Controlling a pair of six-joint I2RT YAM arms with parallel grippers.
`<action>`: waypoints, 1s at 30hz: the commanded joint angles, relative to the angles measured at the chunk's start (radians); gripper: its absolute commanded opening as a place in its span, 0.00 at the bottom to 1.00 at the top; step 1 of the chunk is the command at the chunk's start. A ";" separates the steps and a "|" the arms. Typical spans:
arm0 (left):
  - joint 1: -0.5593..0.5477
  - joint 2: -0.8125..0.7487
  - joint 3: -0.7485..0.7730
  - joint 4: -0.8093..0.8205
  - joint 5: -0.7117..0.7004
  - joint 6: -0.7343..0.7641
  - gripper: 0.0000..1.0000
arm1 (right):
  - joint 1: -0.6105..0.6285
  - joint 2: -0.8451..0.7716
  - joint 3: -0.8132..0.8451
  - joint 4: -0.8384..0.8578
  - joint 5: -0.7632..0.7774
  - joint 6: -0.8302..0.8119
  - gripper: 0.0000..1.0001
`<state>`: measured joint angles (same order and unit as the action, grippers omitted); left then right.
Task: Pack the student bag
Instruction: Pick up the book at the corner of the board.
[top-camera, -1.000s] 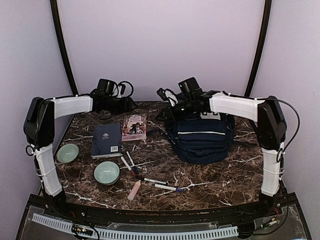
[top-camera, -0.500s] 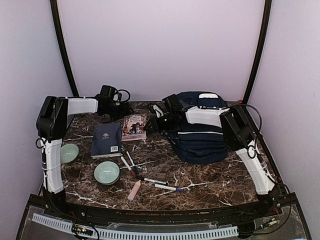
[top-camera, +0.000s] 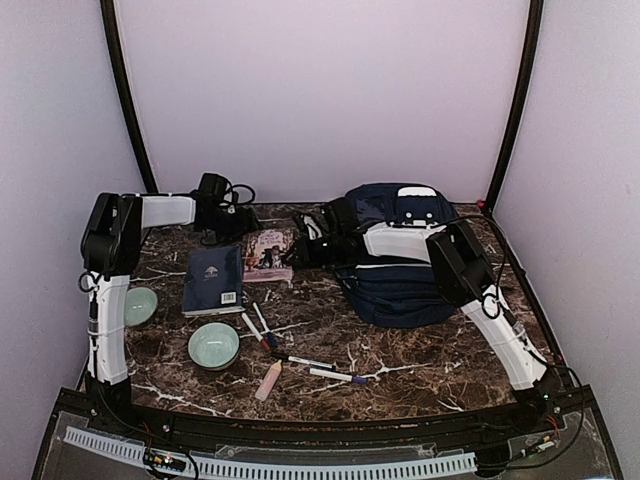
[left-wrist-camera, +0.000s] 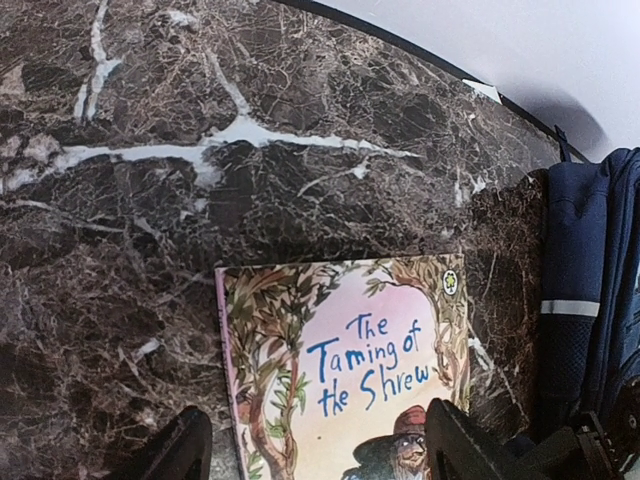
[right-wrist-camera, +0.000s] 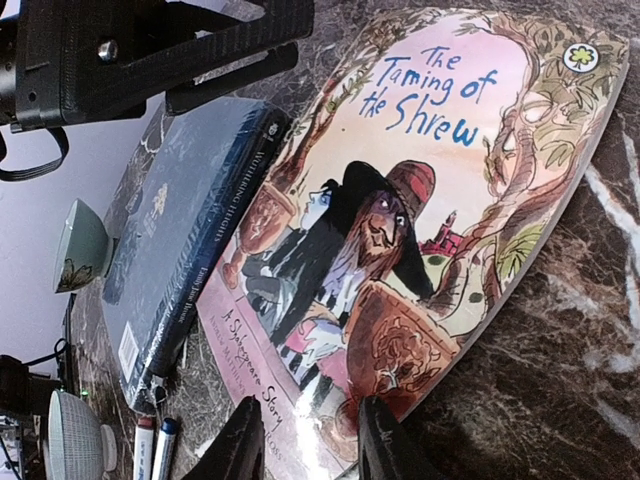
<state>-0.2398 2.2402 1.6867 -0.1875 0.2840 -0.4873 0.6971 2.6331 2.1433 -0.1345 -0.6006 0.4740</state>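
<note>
Both arms stretch low along the counter's (top-camera: 400, 360) far edge, meeting at the picture book (top-camera: 268, 252). The left gripper (left-wrist-camera: 318, 425) is spread wide over it and the right gripper (right-wrist-camera: 315, 420) narrowly parted. The bag (top-camera: 400, 295) lies far right.

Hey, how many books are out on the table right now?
2. The pink Taming of the Shrew paperback lies left of the student bag; the navy-blue book lies beside it on its left. Others may be hidden inside the bag.
</note>
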 joint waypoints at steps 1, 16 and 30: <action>0.020 0.022 0.062 -0.082 0.032 0.019 0.75 | 0.008 0.037 0.001 0.009 0.080 0.060 0.30; 0.037 0.172 0.243 -0.231 0.205 0.013 0.66 | 0.003 0.064 -0.043 -0.013 0.103 0.143 0.27; 0.037 0.184 0.256 -0.240 0.536 -0.067 0.52 | -0.020 0.067 -0.056 -0.003 0.053 0.168 0.25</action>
<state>-0.1768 2.4462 1.9762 -0.3912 0.6037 -0.5163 0.6846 2.6446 2.1281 -0.0971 -0.5583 0.6300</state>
